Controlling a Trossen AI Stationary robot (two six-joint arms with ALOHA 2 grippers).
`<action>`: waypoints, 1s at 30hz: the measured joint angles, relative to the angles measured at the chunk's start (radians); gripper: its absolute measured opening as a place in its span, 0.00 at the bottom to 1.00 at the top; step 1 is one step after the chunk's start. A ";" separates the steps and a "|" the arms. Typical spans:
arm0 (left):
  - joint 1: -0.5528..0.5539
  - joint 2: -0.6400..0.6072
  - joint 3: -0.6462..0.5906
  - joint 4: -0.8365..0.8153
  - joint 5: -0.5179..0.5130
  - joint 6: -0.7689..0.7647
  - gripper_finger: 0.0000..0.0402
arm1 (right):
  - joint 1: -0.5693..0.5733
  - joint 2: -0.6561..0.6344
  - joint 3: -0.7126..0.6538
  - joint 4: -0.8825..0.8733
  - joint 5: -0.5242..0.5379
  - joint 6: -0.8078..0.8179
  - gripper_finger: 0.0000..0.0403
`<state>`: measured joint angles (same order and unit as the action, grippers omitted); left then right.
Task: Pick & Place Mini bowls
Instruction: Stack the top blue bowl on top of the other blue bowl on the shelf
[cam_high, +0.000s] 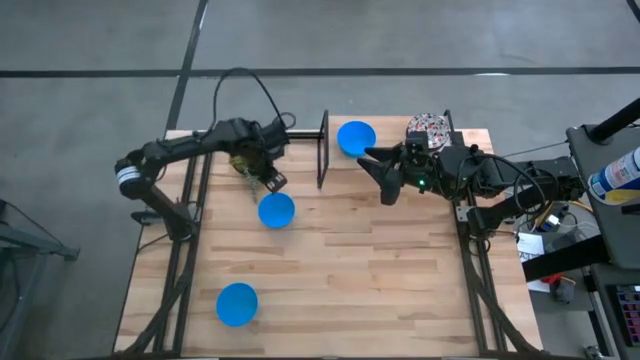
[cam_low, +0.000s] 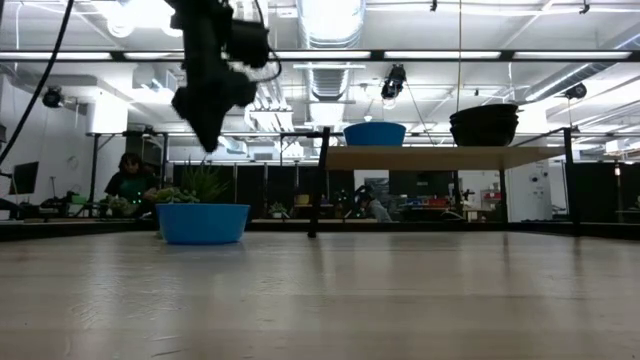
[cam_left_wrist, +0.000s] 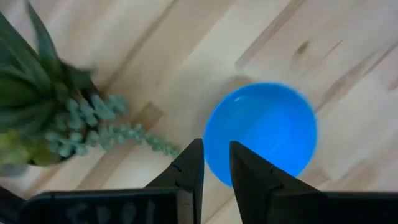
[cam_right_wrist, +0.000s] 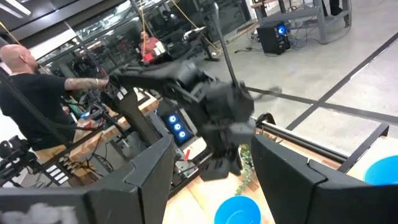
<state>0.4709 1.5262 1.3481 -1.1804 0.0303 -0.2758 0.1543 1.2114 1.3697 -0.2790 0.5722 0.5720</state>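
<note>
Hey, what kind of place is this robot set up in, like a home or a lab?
Most likely a robotics lab or workshop, not a home. There is a bare concrete floor, ceiling strip lighting over rows of workbenches, and an electronics cart beside the wooden table.

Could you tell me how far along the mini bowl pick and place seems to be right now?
Possibly done: one blue bowl sits on the raised shelf beside a floral bowl. In hand: nothing; the left gripper hovers nearly closed over the middle blue bowl. Left: that bowl and the near blue bowl. The right gripper waits open.
</note>
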 joint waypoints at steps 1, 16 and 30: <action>0.000 -0.001 -0.034 0.013 0.000 -0.008 0.17 | 0.000 0.000 0.000 0.000 0.000 0.000 0.52; -0.011 -0.001 -0.334 0.176 0.017 -0.099 0.17 | 0.000 0.000 0.000 0.000 0.005 0.001 0.52; -0.031 -0.011 -0.332 0.287 0.090 -0.206 0.17 | -0.003 0.001 0.000 -0.002 0.007 0.001 0.52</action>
<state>0.4404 1.5148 1.0157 -0.8935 0.1205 -0.4817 0.1516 1.2121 1.3697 -0.2815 0.5797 0.5728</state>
